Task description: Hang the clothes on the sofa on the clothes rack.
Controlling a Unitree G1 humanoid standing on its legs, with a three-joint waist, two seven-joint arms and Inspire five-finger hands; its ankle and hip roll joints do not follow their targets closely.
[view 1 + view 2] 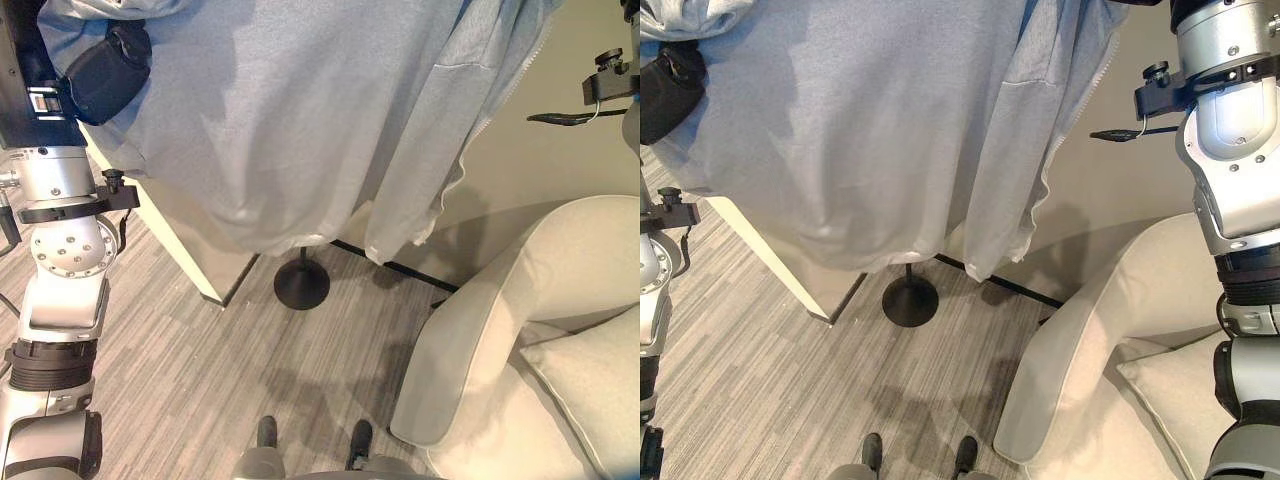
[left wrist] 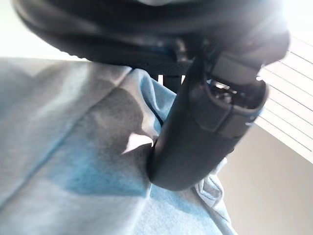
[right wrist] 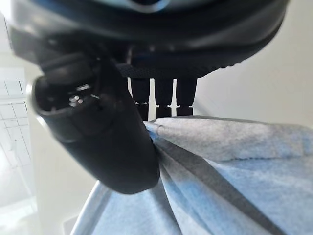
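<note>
A light blue-grey zip jacket point(image 1: 300, 110) hangs spread out high in front of me, its hem and open zipper edge dangling just above the clothes rack's round black base point(image 1: 302, 285). My left hand point(image 1: 105, 70) is at the jacket's upper left corner, thumb point(image 2: 195, 137) pressed into the cloth point(image 2: 73, 147). My right hand point(image 3: 98, 132) pinches the jacket's other upper edge point(image 3: 234, 166) between thumb and fingers. The rack's thin pole rises from the base and disappears behind the hem.
A cream sofa point(image 1: 500, 330) with a cushion point(image 1: 590, 385) fills the lower right. A pale cabinet or wall corner point(image 1: 195, 250) stands left of the rack base. Grey striped floor point(image 1: 200, 370) lies open in front of me.
</note>
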